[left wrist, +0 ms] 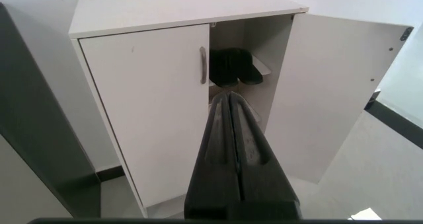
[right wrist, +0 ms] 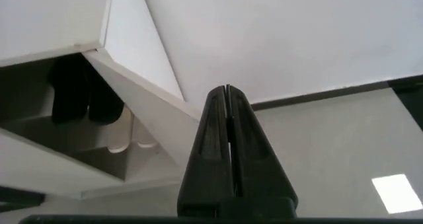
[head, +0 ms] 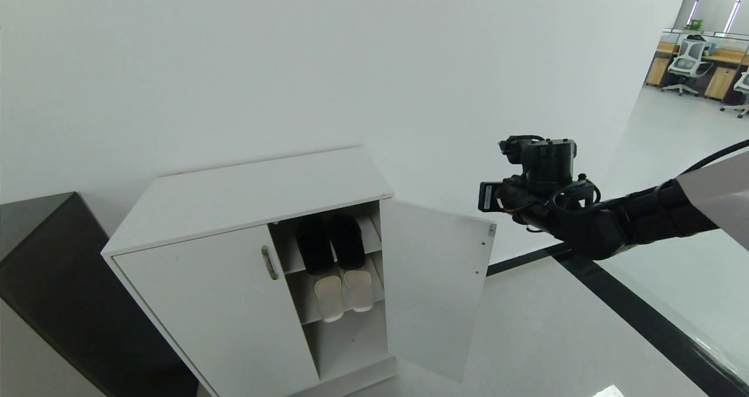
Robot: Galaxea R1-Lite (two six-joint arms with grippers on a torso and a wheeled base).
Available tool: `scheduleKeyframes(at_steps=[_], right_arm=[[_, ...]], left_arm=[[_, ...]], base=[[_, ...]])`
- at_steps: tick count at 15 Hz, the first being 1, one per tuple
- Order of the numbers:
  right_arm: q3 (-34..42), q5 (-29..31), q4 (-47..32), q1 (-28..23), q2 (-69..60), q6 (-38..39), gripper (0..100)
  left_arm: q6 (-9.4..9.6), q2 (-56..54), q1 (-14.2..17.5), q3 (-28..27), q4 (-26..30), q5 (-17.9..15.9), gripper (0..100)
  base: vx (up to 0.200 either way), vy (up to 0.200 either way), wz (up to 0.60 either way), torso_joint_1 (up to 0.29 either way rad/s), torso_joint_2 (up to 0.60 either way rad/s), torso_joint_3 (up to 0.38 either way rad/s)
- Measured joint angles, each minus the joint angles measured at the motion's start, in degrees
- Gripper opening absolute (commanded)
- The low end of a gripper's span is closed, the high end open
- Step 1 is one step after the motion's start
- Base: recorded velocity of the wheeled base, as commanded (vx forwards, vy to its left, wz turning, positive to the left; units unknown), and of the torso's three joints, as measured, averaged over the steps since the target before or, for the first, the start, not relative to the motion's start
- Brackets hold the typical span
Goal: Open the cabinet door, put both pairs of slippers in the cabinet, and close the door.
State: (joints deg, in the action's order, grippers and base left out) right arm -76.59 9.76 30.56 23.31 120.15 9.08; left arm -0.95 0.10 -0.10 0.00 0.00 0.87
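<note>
Cabinet (head: 251, 192): white, low, two doors, standing on the floor (head: 556, 338) against a white wall (head: 351, 63). The left door (head: 216, 309) is shut and carries a vertical metal handle (head: 269, 262) at its inner edge. The right door (head: 433, 280) is swung wide open, with its inner face turned toward the camera.

Contents: the black slippers (head: 330, 245) lie side by side on the upper shelf (head: 370, 233), touching each other. The pale slippers (head: 345, 291) lie side by side on the shelf directly below (head: 304, 303), with their ends reaching the shelf's front edge. Both pairs are inside the compartment behind the open door.

Right end effector (right wrist: 227, 95): fingers pressed together, holding nothing. In the head view it sits just beside the upper outer corner of the open door. Whether it touches the door cannot be determined. Its wrist view shows the door's edge, both pairs on their shelves and the base of the wall.

Left end effector (left wrist: 228, 98): fingers pressed together, holding nothing. It is in front of the cabinet, apart from it, aimed at the inner edge of the shut door near the handle.

Surroundings: a dark cabinet (head: 52, 280) stands immediately beside the white one on its left. A black stripe (head: 632, 309) crosses the floor to the right. Office chairs (head: 687, 63) and desks stand well off in the far room.
</note>
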Motion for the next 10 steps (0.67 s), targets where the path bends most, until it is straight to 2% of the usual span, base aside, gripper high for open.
scheduleKeyframes(at_steps=[5, 10], right_arm=[[-9.6, -1.2, -4.4, -2.3, 6.6, 2.0, 0], [-11.6, -1.3, -4.4, -3.2, 10.8, 2.0, 0]], left_arm=[[0.0, 0.0, 0.0, 0.0, 0.0, 0.0, 0], [-0.02, 0.0, 0.0, 0.0, 0.0, 0.0, 0]], base=[[0.0, 0.0, 0.0, 0.0, 0.0, 0.0], [0.0, 0.0, 0.0, 0.0, 0.0, 0.0]])
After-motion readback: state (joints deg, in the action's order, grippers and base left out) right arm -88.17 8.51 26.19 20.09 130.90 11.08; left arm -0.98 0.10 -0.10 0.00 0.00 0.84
